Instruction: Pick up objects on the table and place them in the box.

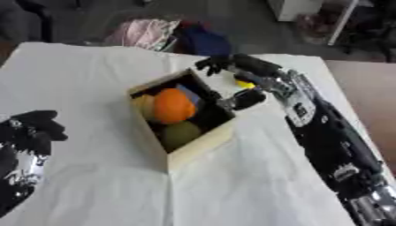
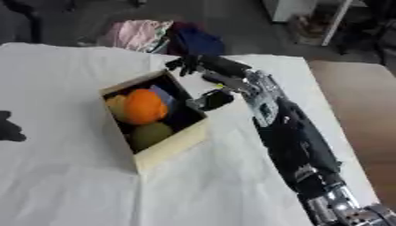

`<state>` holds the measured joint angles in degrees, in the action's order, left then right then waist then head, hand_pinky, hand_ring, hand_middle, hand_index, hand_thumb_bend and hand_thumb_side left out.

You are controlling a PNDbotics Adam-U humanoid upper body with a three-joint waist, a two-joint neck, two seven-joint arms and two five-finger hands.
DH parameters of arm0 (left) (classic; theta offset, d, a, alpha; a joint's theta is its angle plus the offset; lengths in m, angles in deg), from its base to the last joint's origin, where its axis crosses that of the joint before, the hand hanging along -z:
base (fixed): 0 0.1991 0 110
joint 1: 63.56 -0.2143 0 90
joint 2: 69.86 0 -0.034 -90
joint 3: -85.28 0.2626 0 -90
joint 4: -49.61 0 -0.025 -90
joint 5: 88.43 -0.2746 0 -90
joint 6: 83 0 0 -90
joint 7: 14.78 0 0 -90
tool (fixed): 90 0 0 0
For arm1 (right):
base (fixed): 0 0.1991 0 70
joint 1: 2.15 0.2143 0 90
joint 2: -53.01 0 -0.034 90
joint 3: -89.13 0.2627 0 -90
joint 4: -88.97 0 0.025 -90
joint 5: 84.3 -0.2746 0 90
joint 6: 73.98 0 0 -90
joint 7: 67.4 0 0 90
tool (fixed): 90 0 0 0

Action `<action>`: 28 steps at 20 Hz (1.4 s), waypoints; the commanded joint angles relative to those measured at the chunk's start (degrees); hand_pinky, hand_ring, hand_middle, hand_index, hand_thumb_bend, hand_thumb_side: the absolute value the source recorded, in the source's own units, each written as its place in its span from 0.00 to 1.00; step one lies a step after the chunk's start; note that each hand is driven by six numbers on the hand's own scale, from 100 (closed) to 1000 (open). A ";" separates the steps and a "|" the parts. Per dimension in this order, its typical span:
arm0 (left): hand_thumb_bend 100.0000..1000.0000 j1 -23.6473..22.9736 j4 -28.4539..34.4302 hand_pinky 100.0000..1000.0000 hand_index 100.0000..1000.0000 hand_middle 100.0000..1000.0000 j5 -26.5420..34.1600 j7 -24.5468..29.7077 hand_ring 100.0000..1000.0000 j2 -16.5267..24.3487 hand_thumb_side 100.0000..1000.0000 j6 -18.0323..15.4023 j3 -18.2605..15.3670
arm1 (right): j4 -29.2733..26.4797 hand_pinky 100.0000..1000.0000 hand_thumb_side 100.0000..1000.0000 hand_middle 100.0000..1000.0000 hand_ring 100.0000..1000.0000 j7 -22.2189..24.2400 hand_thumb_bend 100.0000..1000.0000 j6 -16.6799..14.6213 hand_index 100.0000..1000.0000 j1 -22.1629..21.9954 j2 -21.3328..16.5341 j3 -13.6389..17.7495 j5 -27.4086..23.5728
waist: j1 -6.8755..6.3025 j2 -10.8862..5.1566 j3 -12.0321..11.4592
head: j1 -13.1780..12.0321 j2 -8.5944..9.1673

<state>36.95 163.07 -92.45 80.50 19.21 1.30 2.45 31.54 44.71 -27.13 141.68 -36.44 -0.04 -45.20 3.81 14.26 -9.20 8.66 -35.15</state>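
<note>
A wooden box [image 1: 197, 148] sits askew near the middle of the counter [image 1: 93, 176], which is draped in a white cloth. Inside it an orange ball [image 1: 173, 106] lies on top, with a yellowish thing [image 1: 143, 106] against its left side, a green one [image 1: 182, 132] on the near side and something blue [image 1: 189, 93] at the far side.

The right arm reaches in from the lower right, and the right hand [image 1: 244, 70] hangs just past the box's far right corner. Its fingers [image 1: 210, 64] stretch over the far rim, the thumb [image 1: 246, 99] points left at the right wall's rim, and a small yellow bit [image 1: 244, 83] shows between them; whether the hand pinches it I cannot tell.

The left hand [image 1: 35, 126] rests at the left edge, well apart from the box, its fingers relaxed and holding nothing.
</note>
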 commanded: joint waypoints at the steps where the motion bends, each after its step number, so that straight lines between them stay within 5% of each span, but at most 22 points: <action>1: 0.00 0.21 1.13 0.65 0.77 0.54 -0.32 -0.01 0.56 0.34 0.50 0.14 -0.42 | 1.19 0.64 0.20 0.83 0.70 -2.33 0.00 3.34 0.95 0.92 -4.08 3.43 -2.98 | 0.70 -0.56 0.06 | -0.07 1.07; 6: 0.00 0.70 1.13 0.65 0.77 0.54 -0.51 0.26 0.56 0.43 0.50 0.16 -0.14 | 6.53 0.63 0.29 0.85 0.69 -8.49 0.00 9.34 0.95 0.44 -6.44 7.51 -1.11 | 1.32 -0.12 -0.80 | 0.69 2.08; 11: 0.00 2.30 1.13 0.65 0.77 0.54 0.04 0.94 0.56 0.41 0.50 -0.06 0.49 | 10.99 0.64 0.30 0.89 0.72 -13.95 0.00 12.17 0.96 -0.19 -7.27 9.64 3.04 | 2.04 0.35 -3.25 | 2.09 3.33; 20: 0.00 3.62 1.13 0.65 0.77 0.54 0.68 2.22 0.56 0.38 0.50 -0.33 1.06 | 15.73 0.69 0.18 0.99 0.76 -20.69 0.00 16.17 0.98 -1.07 -7.37 10.41 13.82 | 2.75 0.89 -6.06 | 4.15 4.32; 28: 0.00 3.75 1.13 0.65 0.77 0.54 0.59 2.33 0.56 0.26 0.50 -0.31 1.15 | 18.94 0.70 0.10 0.93 0.75 -24.68 0.00 18.44 0.95 -1.64 -7.12 10.16 23.76 | 3.05 1.14 -6.58 | 4.86 4.51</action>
<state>40.06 163.07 -91.87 82.69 19.21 0.99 3.56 50.31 20.57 -8.92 139.28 -41.69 10.02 -22.93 6.39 15.47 -15.71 13.29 -31.43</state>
